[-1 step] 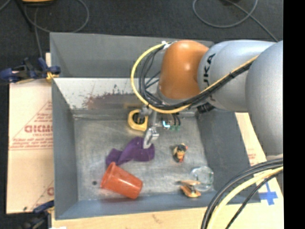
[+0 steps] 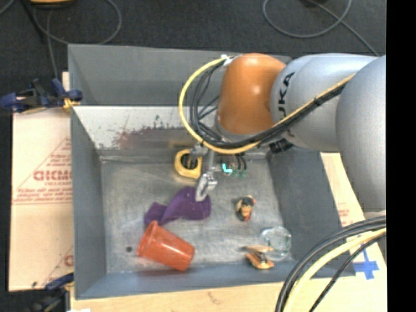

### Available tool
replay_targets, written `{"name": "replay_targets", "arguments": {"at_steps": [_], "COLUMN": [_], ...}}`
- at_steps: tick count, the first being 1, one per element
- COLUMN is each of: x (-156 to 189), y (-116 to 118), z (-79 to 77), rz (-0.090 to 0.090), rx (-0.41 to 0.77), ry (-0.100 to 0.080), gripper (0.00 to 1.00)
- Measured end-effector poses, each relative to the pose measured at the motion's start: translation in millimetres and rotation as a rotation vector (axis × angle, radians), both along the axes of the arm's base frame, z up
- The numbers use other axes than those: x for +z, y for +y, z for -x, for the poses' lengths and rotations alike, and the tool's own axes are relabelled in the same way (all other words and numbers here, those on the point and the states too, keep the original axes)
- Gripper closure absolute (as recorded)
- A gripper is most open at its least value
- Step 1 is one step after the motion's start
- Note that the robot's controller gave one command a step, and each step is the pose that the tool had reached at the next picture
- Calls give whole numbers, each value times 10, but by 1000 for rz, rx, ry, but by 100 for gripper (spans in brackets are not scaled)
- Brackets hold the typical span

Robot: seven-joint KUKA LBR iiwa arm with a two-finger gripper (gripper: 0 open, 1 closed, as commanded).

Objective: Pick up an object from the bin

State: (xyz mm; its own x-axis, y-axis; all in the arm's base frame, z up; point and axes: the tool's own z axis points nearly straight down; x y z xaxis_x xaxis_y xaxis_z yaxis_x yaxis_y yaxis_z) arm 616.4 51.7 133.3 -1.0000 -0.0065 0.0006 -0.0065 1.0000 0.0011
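My gripper [image 2: 207, 188] hangs near the middle of the bin, its fingertip at the upper right end of a crumpled purple cloth [image 2: 177, 208]. Whether the fingers pinch the cloth is hidden by the angle. Just behind the gripper, at the back wall, lies a yellow tape measure [image 2: 185, 164]. An orange plastic cup [image 2: 164, 246] lies on its side in front of the cloth. A small dark and orange figure [image 2: 245, 207] sits to the gripper's right.
At the front right of the bin lie a clear round glass piece [image 2: 277, 240] and a small orange and black toy [image 2: 259, 258]. The arm with its orange cover and cables looms over the back right of the bin.
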Motion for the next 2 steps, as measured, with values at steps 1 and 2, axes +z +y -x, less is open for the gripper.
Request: {"name": "replay_targets", "arguments": {"at_steps": [1, 2], "x": [148, -151], "y": [17, 37], "z": [-43, 11], "rz": [2, 2], "rx": [131, 334], "ry": [0, -16], "gripper": [0, 0]}}
